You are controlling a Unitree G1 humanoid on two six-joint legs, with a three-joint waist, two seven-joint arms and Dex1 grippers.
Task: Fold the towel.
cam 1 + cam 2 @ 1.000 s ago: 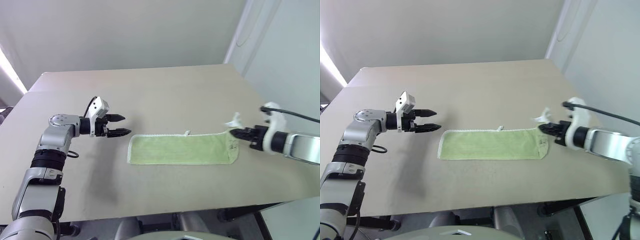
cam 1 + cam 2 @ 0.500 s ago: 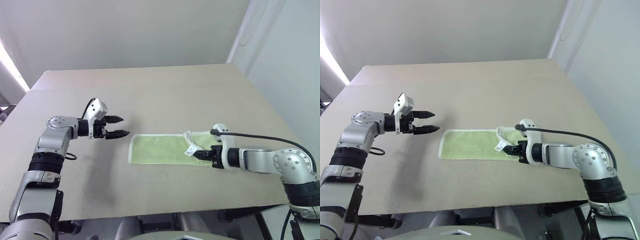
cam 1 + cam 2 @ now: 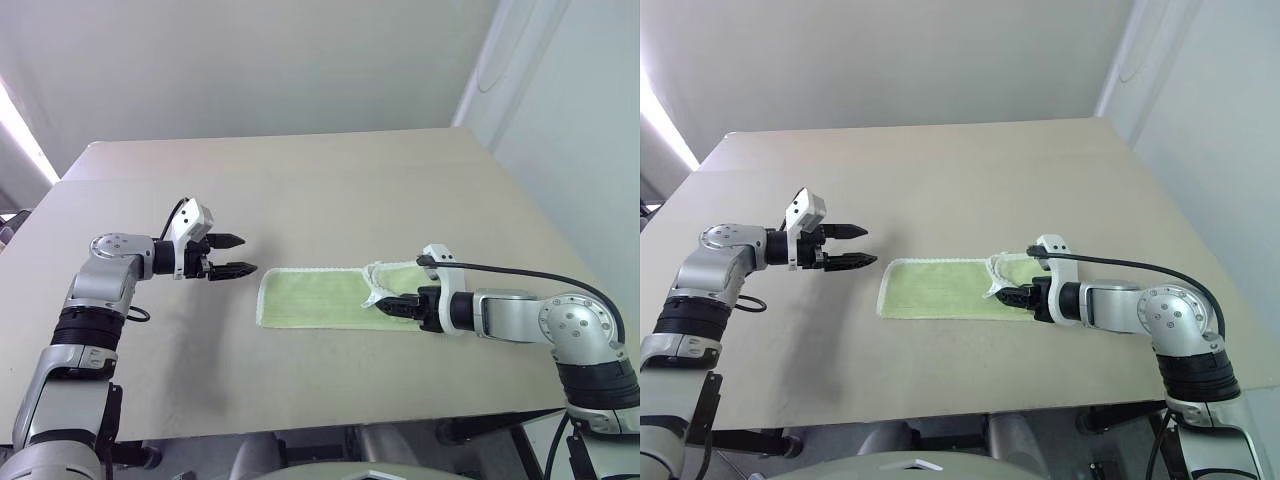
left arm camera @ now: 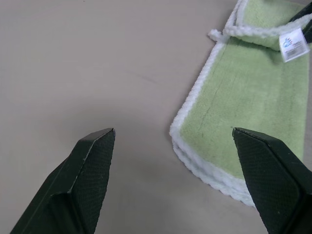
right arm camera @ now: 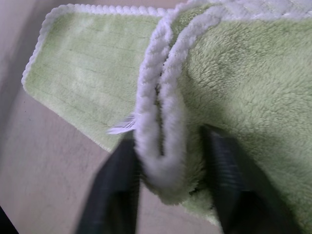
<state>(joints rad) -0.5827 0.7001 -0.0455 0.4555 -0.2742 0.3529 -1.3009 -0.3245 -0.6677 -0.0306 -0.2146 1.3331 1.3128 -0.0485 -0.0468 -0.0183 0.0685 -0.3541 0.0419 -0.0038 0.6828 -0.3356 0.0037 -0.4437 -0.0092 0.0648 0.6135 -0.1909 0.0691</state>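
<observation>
The towel [image 3: 325, 298] lies mid-frame on the surface [image 3: 330, 190], its right end folded partway over. The right claw [image 3: 384, 301] has parted fingers straddling that doubled edge. The left claw [image 3: 243, 255] waits released at left. More folding remains.

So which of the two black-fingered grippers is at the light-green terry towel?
The right gripper: its fingers straddle the towel's folded-over end. The left gripper hovers open over bare table, off the other end.

Left gripper [image 3: 236, 255] fingers spread; right gripper [image 5: 168, 192] fingers seemingly parted.
</observation>
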